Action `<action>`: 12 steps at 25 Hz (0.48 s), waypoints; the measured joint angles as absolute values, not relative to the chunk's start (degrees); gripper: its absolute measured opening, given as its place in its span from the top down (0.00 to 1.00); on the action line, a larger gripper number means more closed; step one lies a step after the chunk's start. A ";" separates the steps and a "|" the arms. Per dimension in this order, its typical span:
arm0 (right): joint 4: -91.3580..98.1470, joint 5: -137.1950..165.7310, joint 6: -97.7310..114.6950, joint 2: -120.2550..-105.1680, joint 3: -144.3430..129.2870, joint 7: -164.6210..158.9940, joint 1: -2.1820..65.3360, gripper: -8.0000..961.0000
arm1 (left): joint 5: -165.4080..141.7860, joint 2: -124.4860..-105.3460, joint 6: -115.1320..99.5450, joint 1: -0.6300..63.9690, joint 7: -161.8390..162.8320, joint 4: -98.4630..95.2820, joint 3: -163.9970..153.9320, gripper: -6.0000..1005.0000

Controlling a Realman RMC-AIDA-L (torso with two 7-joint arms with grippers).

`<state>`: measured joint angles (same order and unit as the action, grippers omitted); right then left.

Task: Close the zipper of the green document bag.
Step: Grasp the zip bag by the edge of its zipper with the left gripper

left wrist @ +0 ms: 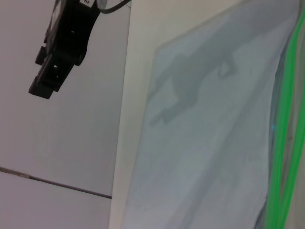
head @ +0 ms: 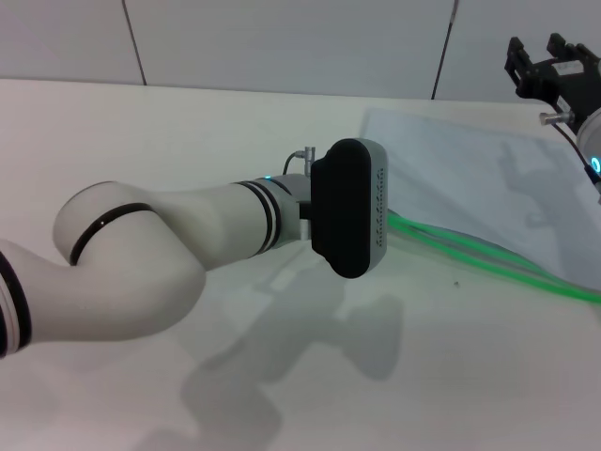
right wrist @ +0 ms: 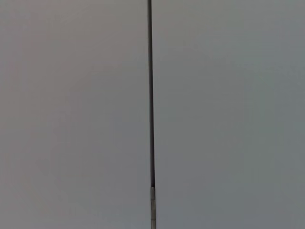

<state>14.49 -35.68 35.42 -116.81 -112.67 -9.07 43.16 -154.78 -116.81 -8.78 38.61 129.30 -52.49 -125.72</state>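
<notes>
On the white table (head: 188, 122), toward 2 o'clock in the head view, the green document bag (head: 488, 178) lay flat, a pale grey-blue translucent pouch with shadows of the arms falling across it. Its zipper (head: 488, 258) ran along the near long edge as bright green strips, heading from the table's middle out toward 4 o'clock; the 2 strips looked parted in places, so the edge appeared not yet fully closed. No slider tab could be made out in any view.

The left arm reached in from 8 o'clock, and its wrist housing ended right at the zipper's near end, covering that corner of the bag. The left gripper's own fingertips were hidden behind that housing, so whether the pincer was released or clenched could not be told. From the left wrist view, the bag (left wrist: 205, 143) filled most of the scene, with the zipper (left wrist: 281, 143) as green lines along one side.

The right gripper (head: 554, 70) hung raised at 2 o'clock, above the far edge of the bag and touching nothing; it also showed as a dark shape in the left wrist view (left wrist: 62, 47). Its black fingers were seen, and they stood partly apart. The right wrist view showed only a plain grey wall (right wrist: 76, 114) with 1 dark vertical seam. No brand appeared anywhere, only a small white label on the right gripper.
</notes>
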 joint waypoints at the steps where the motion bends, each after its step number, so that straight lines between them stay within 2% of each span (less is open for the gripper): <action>1: 14.50 -35.68 35.42 -116.81 -112.67 -9.08 43.16 0.45 | -154.78 -116.81 -8.65 38.61 129.31 -52.45 -125.72 0.18; 12: 14.55 -35.44 35.42 -116.81 -112.72 -9.18 43.24 0.45 | -154.77 -116.73 -7.66 39.24 129.52 -50.47 -125.68 0.19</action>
